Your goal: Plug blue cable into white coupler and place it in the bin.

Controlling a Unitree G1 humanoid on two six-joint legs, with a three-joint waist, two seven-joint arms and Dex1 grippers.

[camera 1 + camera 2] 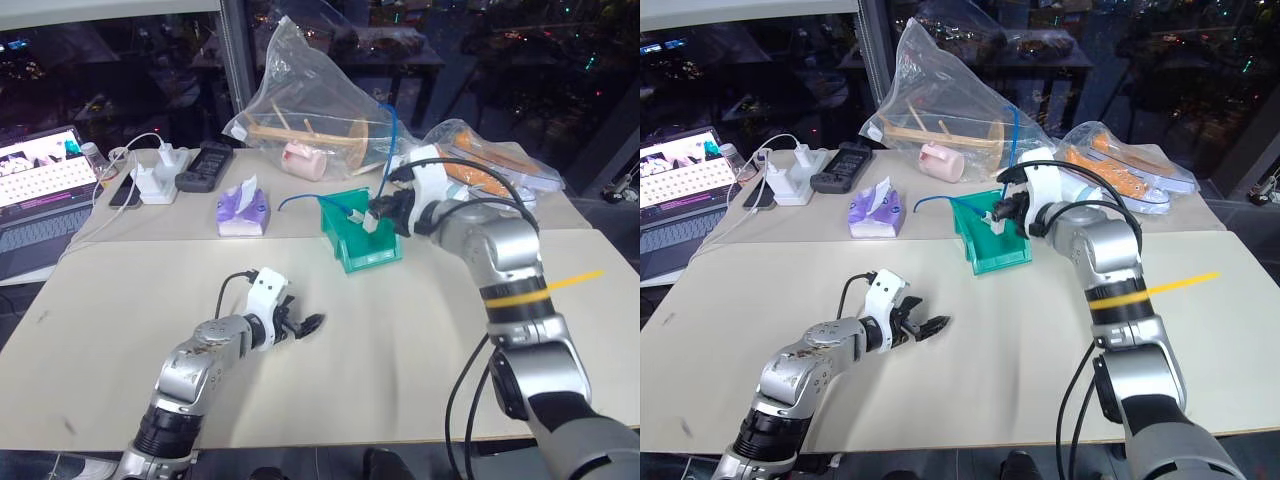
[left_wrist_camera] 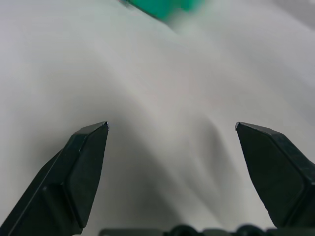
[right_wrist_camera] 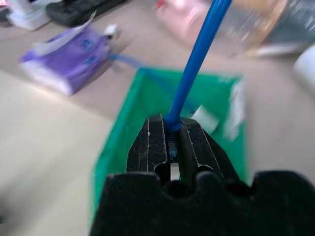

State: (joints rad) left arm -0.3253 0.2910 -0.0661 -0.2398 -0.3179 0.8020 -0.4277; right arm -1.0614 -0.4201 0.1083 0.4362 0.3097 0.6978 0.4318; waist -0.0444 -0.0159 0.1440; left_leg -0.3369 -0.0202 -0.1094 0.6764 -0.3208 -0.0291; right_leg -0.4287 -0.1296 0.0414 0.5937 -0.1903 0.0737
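Observation:
My right gripper hovers just over the teal bin, shut on the blue cable, which stands up from its fingers. A small white coupler hangs at the cable's lower end, right at the bin's opening. Another stretch of blue cable runs from the bin's left rim toward the tissue pack; whether it is the same cable I cannot tell. My left gripper is open and holds nothing, low over the table in front of me and well short of the bin. Its two fingers stand wide apart.
A purple tissue pack lies left of the bin. Behind it are a white power adapter, a black remote and a laptop. A clear bag with wooden parts and a bag with orange shoes sit at the back.

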